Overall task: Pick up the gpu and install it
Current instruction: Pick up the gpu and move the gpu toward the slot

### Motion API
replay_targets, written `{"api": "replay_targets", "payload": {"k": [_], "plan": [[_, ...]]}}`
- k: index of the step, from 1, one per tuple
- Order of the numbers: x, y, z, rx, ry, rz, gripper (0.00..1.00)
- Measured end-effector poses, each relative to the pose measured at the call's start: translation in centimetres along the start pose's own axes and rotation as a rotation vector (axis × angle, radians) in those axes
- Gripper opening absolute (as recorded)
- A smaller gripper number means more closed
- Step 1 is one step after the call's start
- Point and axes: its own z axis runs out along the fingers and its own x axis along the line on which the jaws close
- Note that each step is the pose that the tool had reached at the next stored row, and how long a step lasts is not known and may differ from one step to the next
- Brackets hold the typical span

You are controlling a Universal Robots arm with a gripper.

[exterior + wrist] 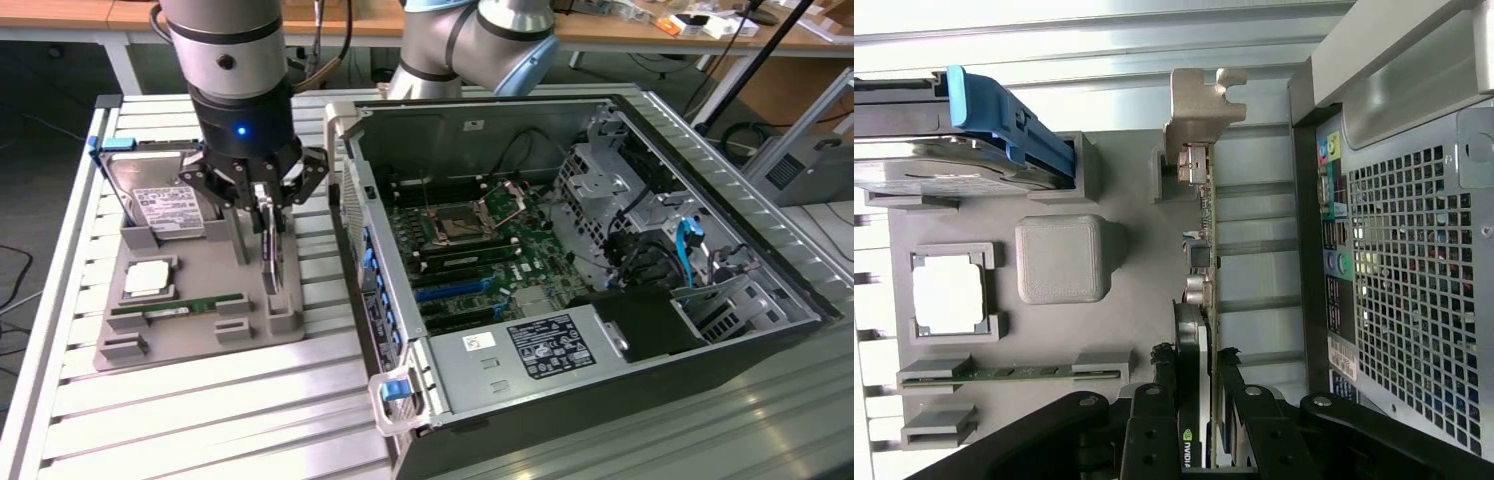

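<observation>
The gpu (272, 252) is a thin dark card held on edge above the grey holder tray (187, 340), on the exterior view's left. My gripper (267, 205) comes straight down over it, with the fingers pressed to both faces of the card's top edge. The wrist view has the gpu (1204, 290) edge-on, its silvery end bracket (1199, 110) at the far end. There the black fingers (1156, 440) of the gripper (1202, 445) clamp the card from both sides. The card's lower edge has left the tray.
On the same tray are a hard drive (160, 200) with a blue handle, a square processor (147, 280) and a slim green memory stick (180, 307). The open computer case (747, 330) lies close on the exterior view's right, motherboard (481, 240) facing up. Its perforated rear panel (1414, 260) is beside the gpu.
</observation>
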Motion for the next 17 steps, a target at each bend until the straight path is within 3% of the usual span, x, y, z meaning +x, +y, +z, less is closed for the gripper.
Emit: {"api": "replay_targets", "payload": {"k": [17], "plan": [[-0.01, 0.01, -0.48, 0.0000, 0.0000, 0.000, 0.27]]}}
